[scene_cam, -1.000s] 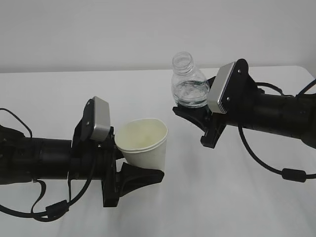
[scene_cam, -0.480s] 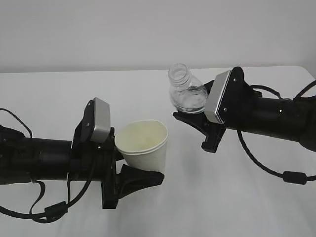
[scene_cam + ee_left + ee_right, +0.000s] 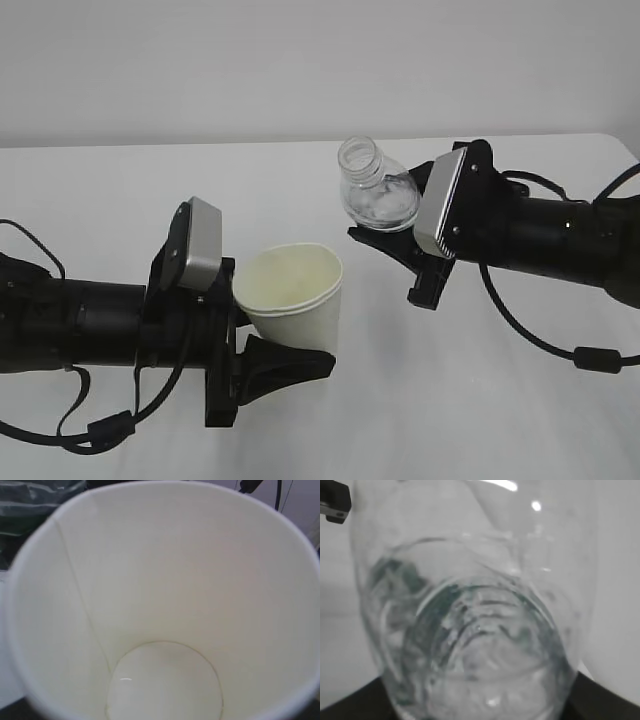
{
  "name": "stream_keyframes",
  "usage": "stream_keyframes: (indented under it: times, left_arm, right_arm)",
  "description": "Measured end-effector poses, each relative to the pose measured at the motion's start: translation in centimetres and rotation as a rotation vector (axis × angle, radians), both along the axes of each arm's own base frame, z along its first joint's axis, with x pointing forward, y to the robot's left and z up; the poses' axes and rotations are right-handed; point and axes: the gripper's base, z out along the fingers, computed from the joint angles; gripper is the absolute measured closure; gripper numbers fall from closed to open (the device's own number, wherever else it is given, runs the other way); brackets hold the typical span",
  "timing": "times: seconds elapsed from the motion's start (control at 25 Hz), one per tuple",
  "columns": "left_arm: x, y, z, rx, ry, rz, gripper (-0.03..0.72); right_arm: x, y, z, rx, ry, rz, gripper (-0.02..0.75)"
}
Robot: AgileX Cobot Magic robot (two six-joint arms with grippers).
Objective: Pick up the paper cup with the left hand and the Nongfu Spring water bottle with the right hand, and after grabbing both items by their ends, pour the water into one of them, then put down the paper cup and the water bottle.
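- since the earlier frames the nongfu spring water bottle (image 3: 378,193) leans more to the left, its open neck now pointing toward the cup, while the paper cup (image 3: 295,295) stays at almost the same place.
- on the left, the left gripper (image 3: 262,340) pinches the paper cup low on its wall, so the mouth is free and tilted up to the left, ready to receive. this arm lies almost flat along the table (image 3: 120,180), reaching to the right.
- from the left wrist view the cup's inside looks dry; only the pale bottom and the seam are seen.
- in the middle, a gap remains between the bottle neck and the cup rim; the neck is higher and to the right, so i judge the pour has not begun.
- on the right, the right gripper (image 3: 392,232) clamps the bottle at its lower end, leaving the neck free. this arm comes from the right, with the wrist rolled to the left.
- the water (image 3: 485,680) sits in the lower part of the bottle.
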Motion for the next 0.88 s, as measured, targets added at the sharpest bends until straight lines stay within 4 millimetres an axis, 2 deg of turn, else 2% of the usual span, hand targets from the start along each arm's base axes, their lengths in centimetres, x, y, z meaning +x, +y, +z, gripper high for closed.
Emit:
stream_keyframes:
  times: [0.4,0.6,0.88]
  left_arm:
    - [-0.1,0.0,0.0,0.003,-0.001,-0.008,0.24]
    - [-0.8,-1.3,-0.3,0.043,-0.007,-0.045,0.241]
    - [-0.7,-1.5,-0.2,0.039,0.0,-0.022,0.241]
  right_arm:
    - [-0.4,1.0,0.0,-0.039,-0.058,0.049,0.326]
    - [-0.4,1.0,0.1,-0.055,-0.083,0.056,0.326]
    - [-0.4,1.0,0.2,-0.064,-0.116,0.069,0.326]
